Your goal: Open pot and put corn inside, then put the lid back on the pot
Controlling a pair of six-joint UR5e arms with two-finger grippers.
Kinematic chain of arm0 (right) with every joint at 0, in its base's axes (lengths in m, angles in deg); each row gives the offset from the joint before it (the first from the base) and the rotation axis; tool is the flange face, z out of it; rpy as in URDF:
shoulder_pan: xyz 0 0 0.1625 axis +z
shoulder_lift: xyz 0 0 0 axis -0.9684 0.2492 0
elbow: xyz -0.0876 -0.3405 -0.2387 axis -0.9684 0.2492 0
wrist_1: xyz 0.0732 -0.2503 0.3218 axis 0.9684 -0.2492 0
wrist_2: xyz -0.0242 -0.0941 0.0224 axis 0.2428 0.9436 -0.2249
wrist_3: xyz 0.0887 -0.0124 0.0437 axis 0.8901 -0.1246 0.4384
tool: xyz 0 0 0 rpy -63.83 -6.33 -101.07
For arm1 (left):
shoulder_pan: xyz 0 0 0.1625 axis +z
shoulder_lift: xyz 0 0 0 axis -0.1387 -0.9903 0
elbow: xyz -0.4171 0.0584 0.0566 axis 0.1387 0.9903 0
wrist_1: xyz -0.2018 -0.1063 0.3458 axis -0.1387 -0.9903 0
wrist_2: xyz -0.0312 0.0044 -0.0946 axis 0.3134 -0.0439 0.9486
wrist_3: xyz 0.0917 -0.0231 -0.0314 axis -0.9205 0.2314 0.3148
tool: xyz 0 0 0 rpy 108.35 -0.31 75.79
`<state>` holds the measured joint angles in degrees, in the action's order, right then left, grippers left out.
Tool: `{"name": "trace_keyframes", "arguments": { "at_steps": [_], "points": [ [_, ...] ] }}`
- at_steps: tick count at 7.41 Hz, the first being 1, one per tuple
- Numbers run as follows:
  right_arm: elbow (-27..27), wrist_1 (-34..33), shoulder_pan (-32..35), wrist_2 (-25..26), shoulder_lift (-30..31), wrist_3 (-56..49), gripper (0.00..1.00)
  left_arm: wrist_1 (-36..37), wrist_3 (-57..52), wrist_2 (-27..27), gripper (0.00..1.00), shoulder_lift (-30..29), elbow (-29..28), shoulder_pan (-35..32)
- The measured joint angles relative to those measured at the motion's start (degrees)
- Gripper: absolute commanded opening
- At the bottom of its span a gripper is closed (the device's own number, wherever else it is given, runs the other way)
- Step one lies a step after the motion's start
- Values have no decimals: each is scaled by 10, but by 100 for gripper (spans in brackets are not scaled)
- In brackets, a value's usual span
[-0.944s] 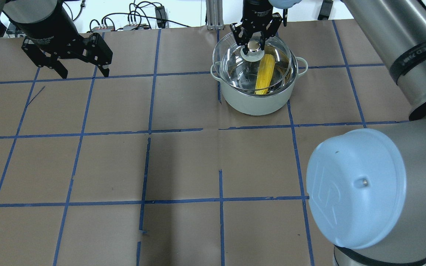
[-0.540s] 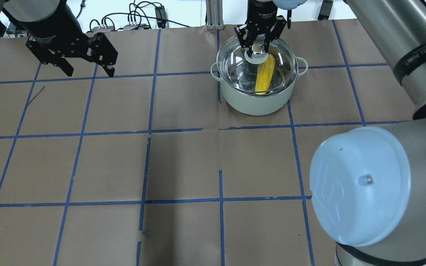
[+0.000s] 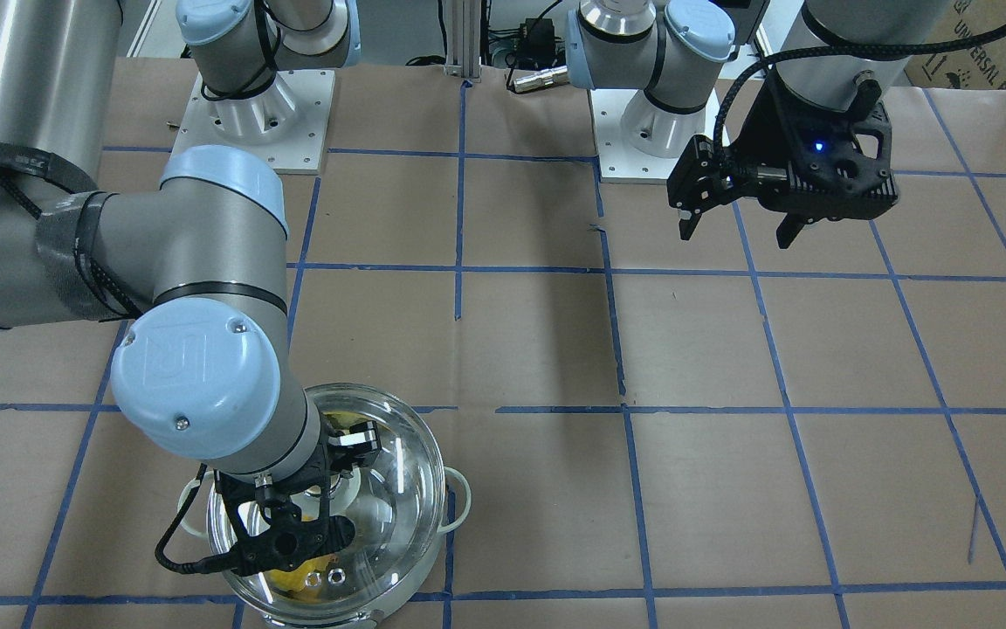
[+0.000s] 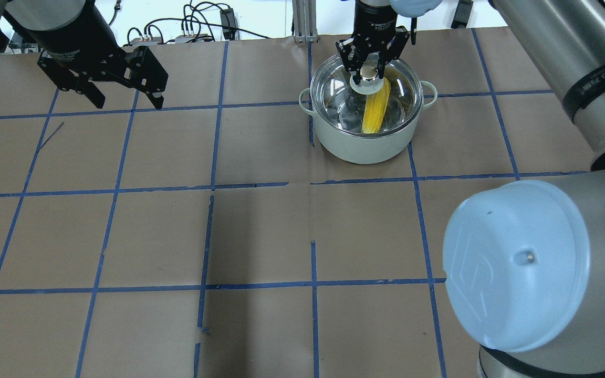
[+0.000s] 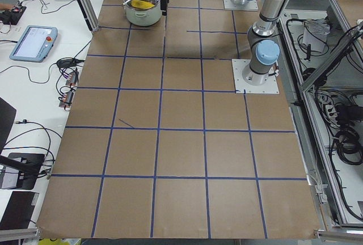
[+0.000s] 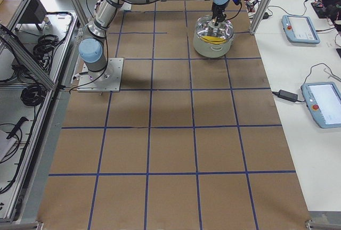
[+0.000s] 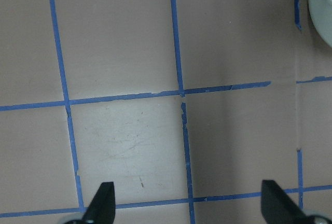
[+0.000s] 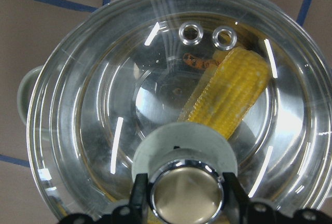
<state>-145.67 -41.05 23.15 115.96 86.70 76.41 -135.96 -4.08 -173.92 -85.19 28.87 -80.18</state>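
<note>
Lowered and shifted right since a moment ago, the lid (image 4: 342, 92) now lines up with the rim of the pot (image 4: 360, 147) on the far side of the table (image 4: 260, 236), with the corn (image 4: 376, 107) lying inside under the glass. My right claw (image 4: 369, 69) is pinching the knob (image 8: 187, 195), while my left claw (image 4: 126, 102) hangs spread at far left. I judge the lid seated or nearly so, leaving only release and retreat.
</note>
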Motion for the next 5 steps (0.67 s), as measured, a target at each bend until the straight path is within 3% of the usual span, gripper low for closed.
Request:
{"name": "trace_keyframes", "arguments": {
  "at_steps": [5],
  "points": [
    [-1,0,-3,5,0,-7,33,1,0,3,100,3,5,0]
  ]
}}
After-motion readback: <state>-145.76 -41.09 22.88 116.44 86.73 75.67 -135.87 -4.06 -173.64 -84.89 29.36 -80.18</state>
